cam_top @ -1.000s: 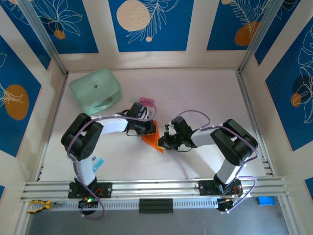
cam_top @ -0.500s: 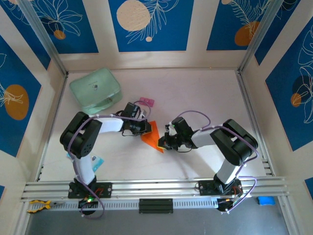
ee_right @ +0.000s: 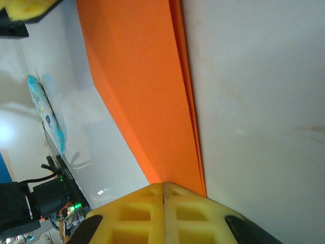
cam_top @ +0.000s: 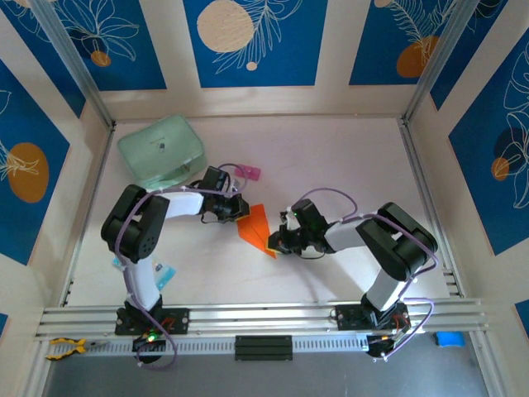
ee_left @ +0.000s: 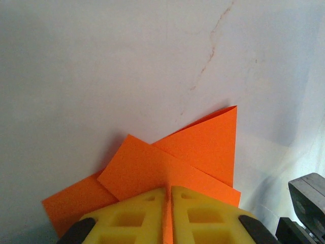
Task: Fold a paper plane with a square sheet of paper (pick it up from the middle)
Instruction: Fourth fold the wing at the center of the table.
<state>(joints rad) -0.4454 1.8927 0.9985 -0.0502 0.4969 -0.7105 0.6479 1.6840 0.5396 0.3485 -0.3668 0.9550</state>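
The paper plane (cam_top: 258, 231) is a bright orange folded dart lying on the white table between the two arms, with its pointed tip toward the near right. My left gripper (cam_top: 240, 213) is at its wide far-left end. In the left wrist view the yellow fingertips (ee_left: 139, 203) stand almost together on the paper plane (ee_left: 198, 147), with an orange sliver of its centre crease between them. My right gripper (cam_top: 273, 245) is shut at the pointed tip. In the right wrist view the paper plane (ee_right: 147, 91) runs under the closed right gripper (ee_right: 163, 184).
A mint-green case (cam_top: 161, 151) sits at the far left, with a small pink block (cam_top: 248, 172) to its right, just behind the left gripper. A blue-and-white packet (cam_top: 164, 273) lies by the left arm's base. Metal rails edge the table's sides and front.
My left gripper has drawn back toward the far left, off the middle of the orange paper, uncovering more of it. The right gripper has stayed at the tip.
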